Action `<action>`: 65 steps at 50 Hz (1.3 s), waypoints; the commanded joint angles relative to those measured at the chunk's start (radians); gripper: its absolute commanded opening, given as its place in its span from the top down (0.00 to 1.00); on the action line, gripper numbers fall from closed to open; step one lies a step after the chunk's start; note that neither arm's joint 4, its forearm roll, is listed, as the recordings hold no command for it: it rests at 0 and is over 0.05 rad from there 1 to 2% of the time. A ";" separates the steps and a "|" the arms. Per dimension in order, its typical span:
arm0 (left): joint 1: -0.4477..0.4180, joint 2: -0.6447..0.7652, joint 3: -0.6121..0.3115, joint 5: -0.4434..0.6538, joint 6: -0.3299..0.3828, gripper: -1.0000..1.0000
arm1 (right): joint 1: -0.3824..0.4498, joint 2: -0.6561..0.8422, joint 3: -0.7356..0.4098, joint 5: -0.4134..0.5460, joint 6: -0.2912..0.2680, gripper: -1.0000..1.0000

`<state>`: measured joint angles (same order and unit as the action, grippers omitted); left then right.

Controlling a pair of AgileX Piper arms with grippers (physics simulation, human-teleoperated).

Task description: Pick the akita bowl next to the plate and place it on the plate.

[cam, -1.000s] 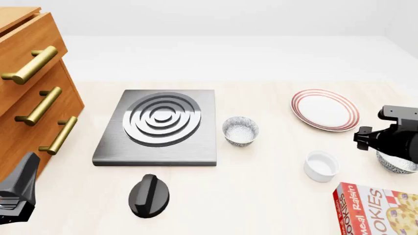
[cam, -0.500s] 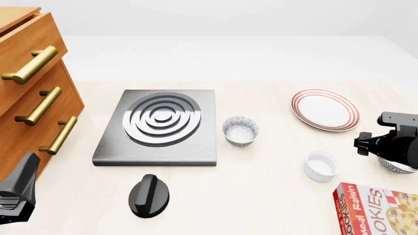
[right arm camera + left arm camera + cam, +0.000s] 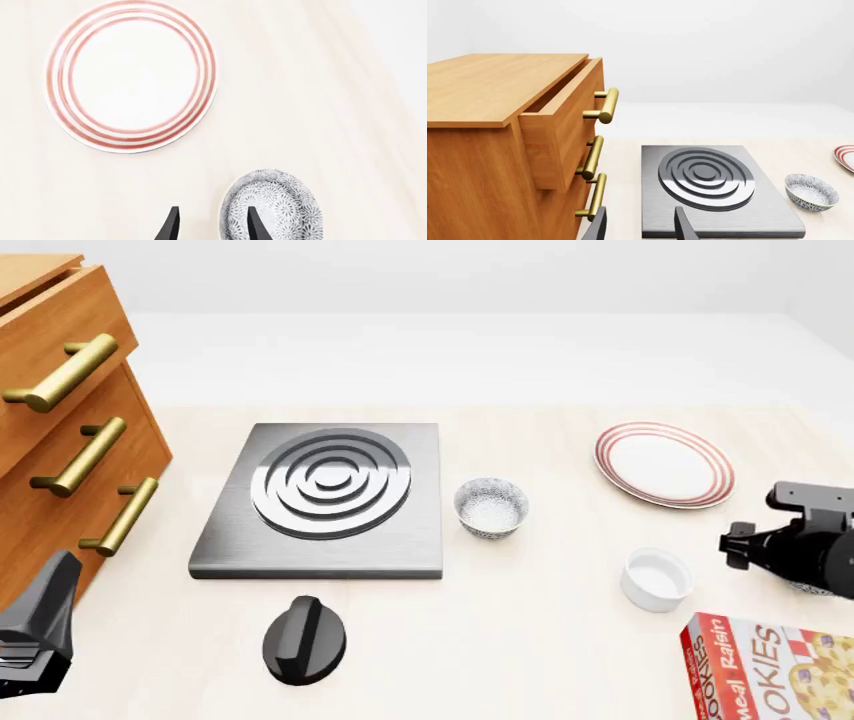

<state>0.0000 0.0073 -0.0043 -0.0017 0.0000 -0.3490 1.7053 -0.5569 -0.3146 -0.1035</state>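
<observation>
The right end effector [image 3: 210, 225] hovers over the akita bowl [image 3: 272, 206], fingers parted and nothing between them. One finger sits over the bowl's near rim, the other over bare tabletop [image 3: 333, 100] just beside it, so the rim lines up roughly inside the gap. Beyond the fingertips lies the plate [image 3: 132, 75], near but apart from the bowl.

Here's the risk: a thin, curved rim pinch. Come down slightly off and the inner finger could strike the rim, tipping or skidding the bowl away. Close too shallow and the bowl could slip out on the lift.

In the front view the right end effector [image 3: 801, 555] hides almost all of that bowl, so depth is hard to judge there. A second speckled bowl [image 3: 491, 506] sits well away by the stove burner [image 3: 327, 485], and a white ramekin [image 3: 657, 578] is close by — neither is the target.

The left end effector [image 3: 639, 225] stands open, empty, far off.
</observation>
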 commanded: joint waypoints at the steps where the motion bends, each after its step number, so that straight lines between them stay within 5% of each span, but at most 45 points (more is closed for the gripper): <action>1: 0.000 0.000 0.000 0.000 0.000 0.00 | 0.001 0.051 0.013 -0.051 0.008 0.00; 24: 0.000 0.000 0.000 0.000 0.000 0.00 | -0.015 0.052 0.010 -0.041 -0.013 0.00; 25: 0.000 0.000 0.000 0.000 0.000 0.00 | -0.014 0.056 0.012 -0.050 -0.015 1.00; 45: 0.000 0.000 0.000 0.000 0.000 0.00 | 0.003 -0.058 -0.013 0.079 -0.045 1.00; 65: 0.000 0.000 0.000 0.000 0.000 0.00 | -0.007 -0.266 -0.140 0.355 -0.134 1.00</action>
<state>0.0000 0.0073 -0.0043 -0.0017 0.0000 -0.3560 1.5264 -0.6393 -0.0725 -0.2047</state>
